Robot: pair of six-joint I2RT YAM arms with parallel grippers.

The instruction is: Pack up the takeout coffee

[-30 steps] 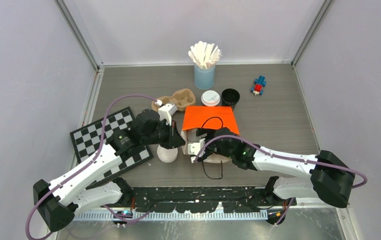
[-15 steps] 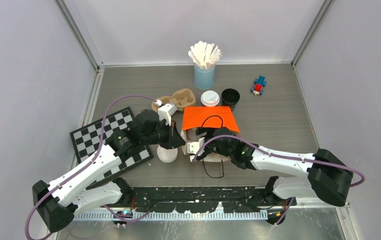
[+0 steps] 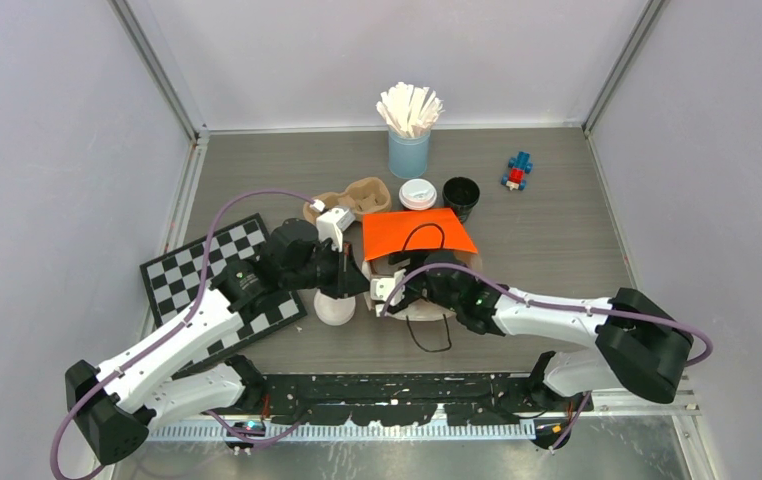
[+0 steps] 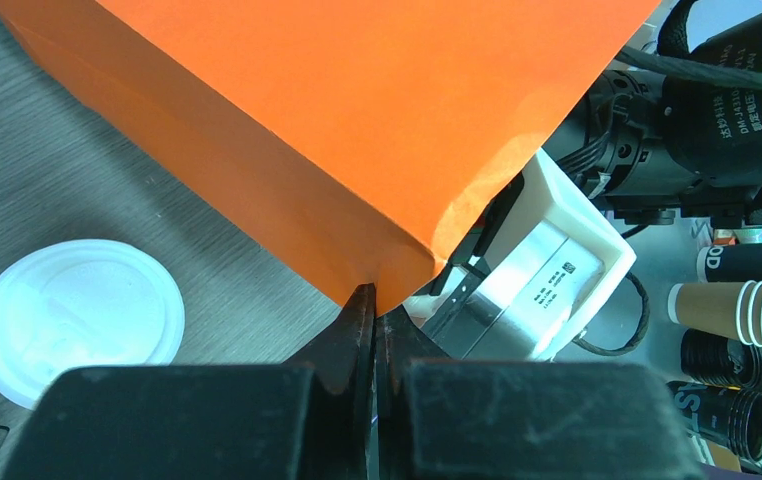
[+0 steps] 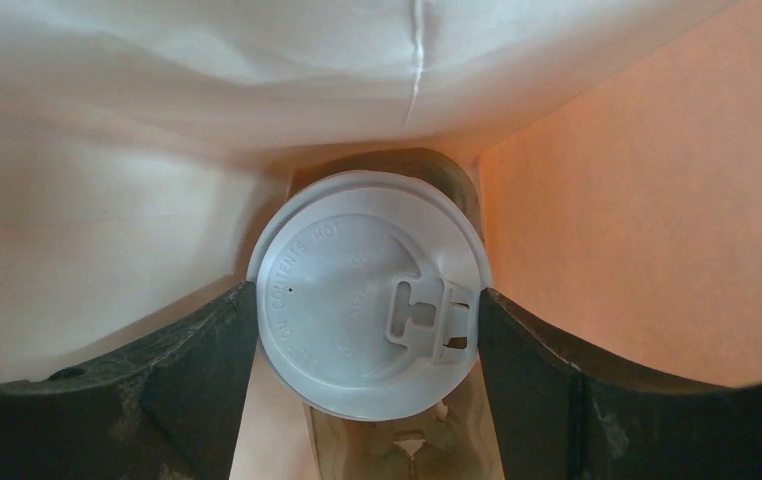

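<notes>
An orange paper bag [image 3: 417, 232] lies on its side mid-table, mouth toward me. My left gripper [image 3: 357, 282] is shut on the bag's near left corner; in the left wrist view the closed gripper [image 4: 375, 300] pinches the orange edge [image 4: 357, 120]. My right gripper [image 3: 404, 288] reaches into the bag's mouth. In the right wrist view this gripper [image 5: 367, 322] is shut on a takeout coffee cup, of which only the white sip lid [image 5: 367, 310] shows, inside the bag. A second lidded cup [image 3: 419, 193] stands behind the bag.
An open black cup [image 3: 461, 193] stands beside the lidded one. A light-blue cup of stirrers [image 3: 409, 150] is at the back. A pulp cup carrier [image 3: 352, 198], a loose white lid [image 3: 335, 310], a checkerboard [image 3: 222, 280] and a blue-red toy [image 3: 518, 172] lie around.
My right gripper has pushed farther into the bag with the cup. The bag has shifted slightly away. My left gripper has held its place.
</notes>
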